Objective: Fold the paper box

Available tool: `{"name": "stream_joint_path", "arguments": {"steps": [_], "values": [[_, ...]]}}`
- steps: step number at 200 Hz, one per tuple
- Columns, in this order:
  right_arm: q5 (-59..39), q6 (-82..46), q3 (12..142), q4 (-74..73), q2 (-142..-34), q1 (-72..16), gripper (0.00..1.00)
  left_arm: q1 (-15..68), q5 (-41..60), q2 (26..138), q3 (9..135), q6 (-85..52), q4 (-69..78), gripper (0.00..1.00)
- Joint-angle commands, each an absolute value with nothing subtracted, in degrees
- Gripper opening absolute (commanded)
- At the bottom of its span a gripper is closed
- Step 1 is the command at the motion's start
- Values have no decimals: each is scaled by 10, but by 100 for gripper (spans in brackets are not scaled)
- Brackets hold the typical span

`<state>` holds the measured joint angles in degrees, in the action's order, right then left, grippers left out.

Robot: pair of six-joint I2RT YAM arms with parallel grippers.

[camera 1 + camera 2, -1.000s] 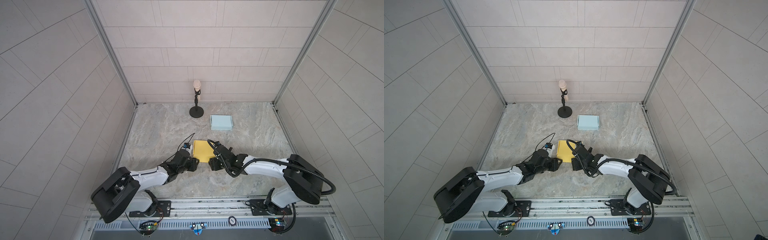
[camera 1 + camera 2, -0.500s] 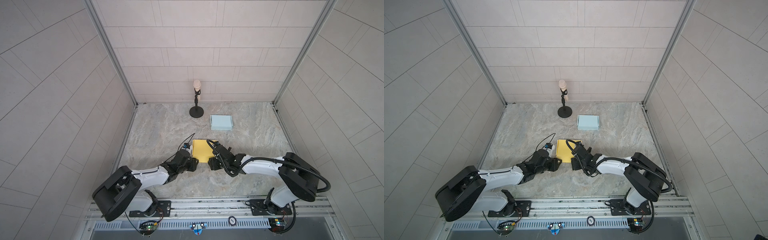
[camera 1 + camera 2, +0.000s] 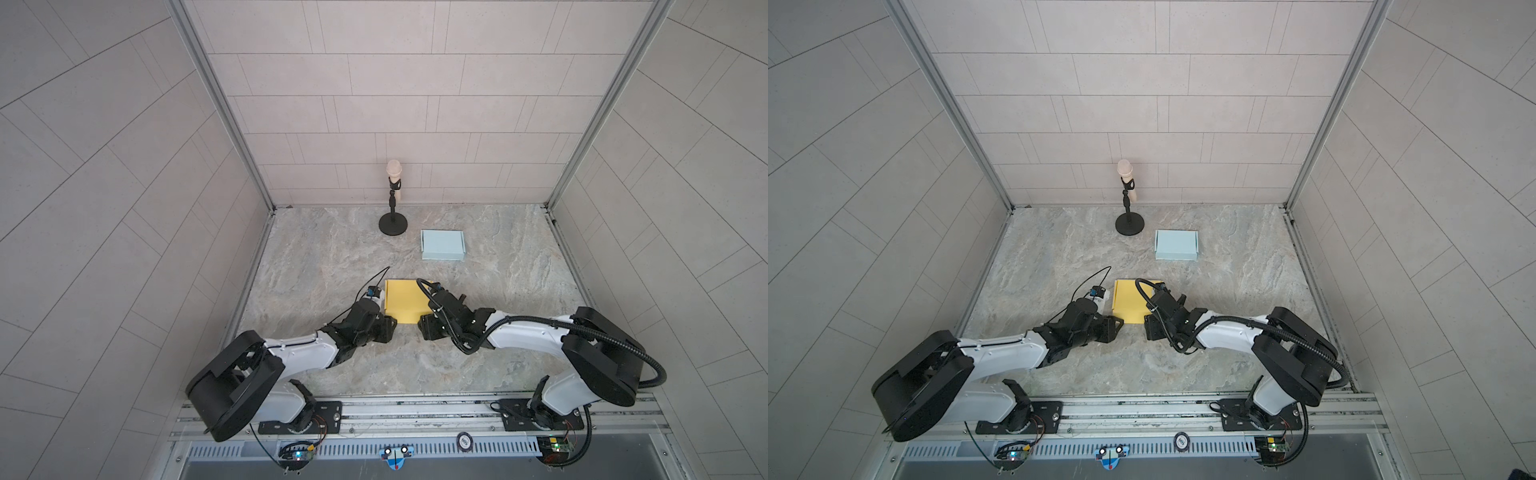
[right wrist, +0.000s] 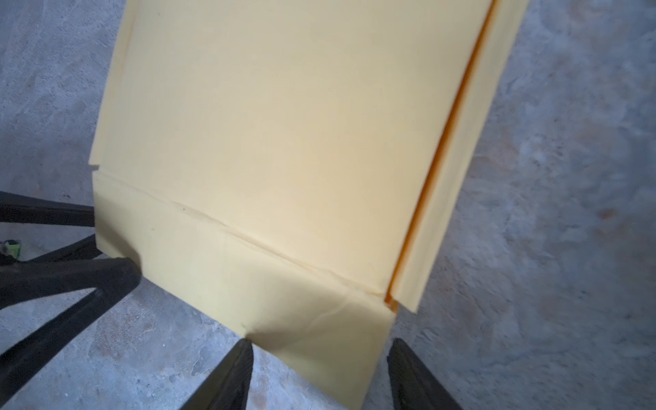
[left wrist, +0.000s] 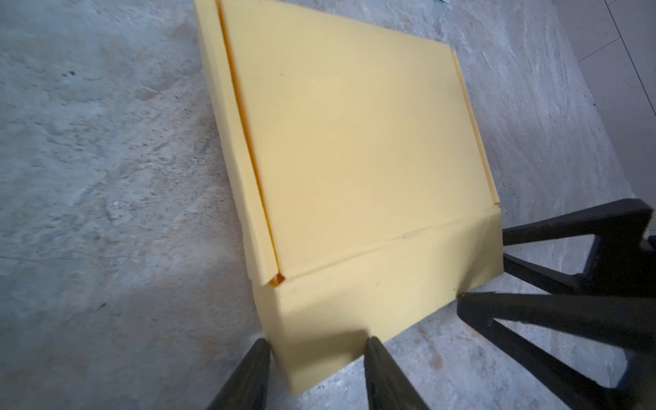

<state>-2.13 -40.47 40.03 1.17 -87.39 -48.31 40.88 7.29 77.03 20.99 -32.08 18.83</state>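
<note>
Yellow flat paper box: side edges folded over, near flap bent down over the front. Left gripper, right gripper parted, straddling flap corners, clamping nothing.

White arm links carry black joints and looping cables.

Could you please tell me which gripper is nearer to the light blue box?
Right. The right gripper is at the yellow box's near edge, almost straight in front of the light blue box; the left gripper is at the same edge, farther left.
</note>
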Motion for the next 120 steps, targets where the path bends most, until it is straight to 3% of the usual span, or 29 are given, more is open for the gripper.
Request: {"name": "stream_joint_path", "arguments": {"steps": [1,67,120], "values": [[-8,-399,395,26,-848,-480,64,405,72,774,220,-311,200,47],[99,-322,464,183,-776,-475,64,403,73,774,220,-310,199,47],[74,-255,585,202,-856,-437,65,402,72,775,226,-308,195,47]]}}
